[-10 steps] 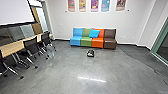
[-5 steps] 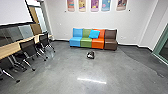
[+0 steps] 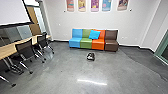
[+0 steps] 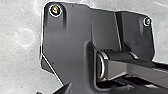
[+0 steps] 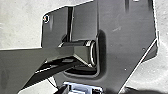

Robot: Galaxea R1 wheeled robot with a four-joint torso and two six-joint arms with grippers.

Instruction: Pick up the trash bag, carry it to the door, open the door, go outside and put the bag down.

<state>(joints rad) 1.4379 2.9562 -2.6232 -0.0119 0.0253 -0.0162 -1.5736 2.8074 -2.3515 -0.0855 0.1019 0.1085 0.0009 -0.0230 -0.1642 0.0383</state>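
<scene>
- Head view: facing a possible trash bag (image 3: 90, 56), lying on floor (image 3: 60, 71) before the sofa (image 3: 98, 44);
- probably approaching; needing careful driving nearer;
- being unable to tell whether gripping or open, either side.

I can see the robot's wide plate (image 4: 68, 37), dark grey, a black groove (image 5: 69, 22) crossing it. At the plate's corners are round, pale-rimmed fittings (image 4: 55, 10), one amber inside. Beside the groove is an angular grey bar (image 4: 118, 69) with a silvery ring (image 4: 101, 65).
</scene>
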